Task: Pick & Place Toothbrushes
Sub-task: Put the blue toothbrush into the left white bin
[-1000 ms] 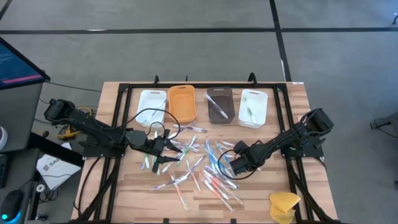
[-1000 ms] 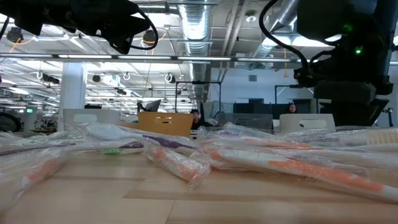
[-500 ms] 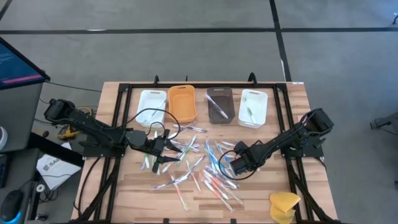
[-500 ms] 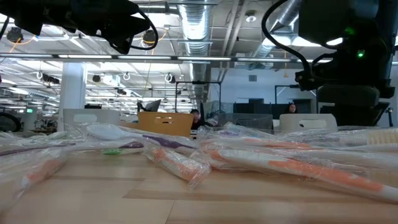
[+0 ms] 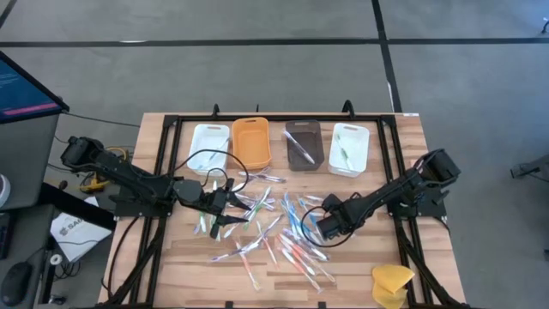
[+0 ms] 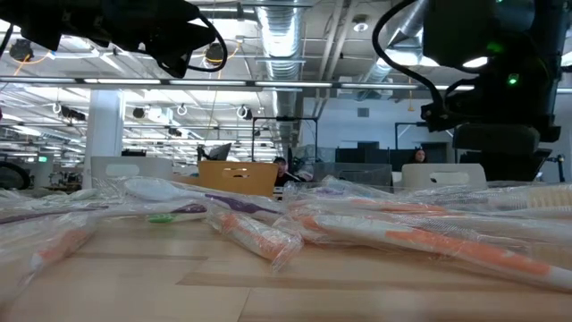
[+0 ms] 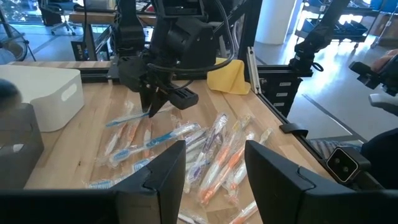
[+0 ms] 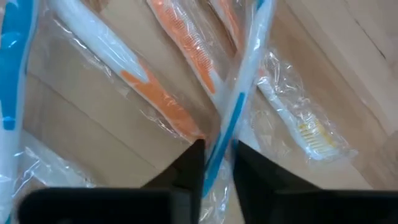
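Room: an open workshop with ceiling pipes and desks shows behind the table (image 5: 171,275) in the low view; a person sits far back there.
Surface: a wooden table top with a black frame around it.
Trays: four in a row at the far edge: white tray (image 5: 208,146), orange tray (image 5: 250,142), brown tray (image 5: 302,144), second white tray (image 5: 349,148).
Toothbrushes: a loose pile (image 5: 274,227) of wrapped ones lies mid-table, between the two arms.
Progress: early, by my reading. The brown tray and the second white tray seem to hold one or two sticks each; dozens are left on the wood.
Right gripper (image 5: 316,227): low over the pile's right side, jaws drawn narrow around a blue toothbrush (image 8: 239,109) in its wrapper.
Left gripper (image 5: 225,204): above the pile's left side, jaws part open, nothing between them in its wrist view.
Cloth (image 5: 391,283): folded yellow cloth at the table's near right corner, well apart from the pile.
Right wrist view only: it shows the blue handle passing between the fingers (image 8: 186,168); the high view hides this under the arm.
Left wrist view only: it shows the right gripper from the front, tips down in the pile.
Low view only: wrappers close up, orange handles nearest.
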`<state>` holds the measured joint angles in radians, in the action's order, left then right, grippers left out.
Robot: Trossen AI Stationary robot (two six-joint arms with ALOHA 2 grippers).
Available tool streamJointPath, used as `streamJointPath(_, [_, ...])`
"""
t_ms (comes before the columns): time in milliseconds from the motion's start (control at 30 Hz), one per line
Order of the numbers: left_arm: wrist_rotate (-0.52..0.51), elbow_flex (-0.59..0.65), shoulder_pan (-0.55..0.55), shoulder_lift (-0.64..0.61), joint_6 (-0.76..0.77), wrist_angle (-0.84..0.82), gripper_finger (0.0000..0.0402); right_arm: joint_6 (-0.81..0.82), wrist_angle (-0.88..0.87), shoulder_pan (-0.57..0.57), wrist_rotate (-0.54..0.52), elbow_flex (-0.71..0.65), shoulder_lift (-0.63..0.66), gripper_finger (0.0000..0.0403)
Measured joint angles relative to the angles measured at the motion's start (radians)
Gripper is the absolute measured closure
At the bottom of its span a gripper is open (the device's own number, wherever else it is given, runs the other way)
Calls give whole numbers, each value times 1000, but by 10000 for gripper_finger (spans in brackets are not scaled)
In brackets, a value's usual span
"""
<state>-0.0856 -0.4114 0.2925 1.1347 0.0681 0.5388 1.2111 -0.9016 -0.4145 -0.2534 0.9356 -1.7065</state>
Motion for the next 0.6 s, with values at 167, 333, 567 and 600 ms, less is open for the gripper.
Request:
streamJointPath(167, [1,0,0,0,0,0,243,-36,1,5,-2,0,0,392])
streamJointPath(333, [1,0,0,0,-8,0,243,-38,-1,5,-5,0,0,395])
streamJointPath(567, [-27,0,0,0,-11,-1,243,-44,-52,-13,-21,44,-1,399])
streamJointPath(600, [-36,0,0,0,-11,-1,243,-44,-72,-18,-34,58,-1,399])
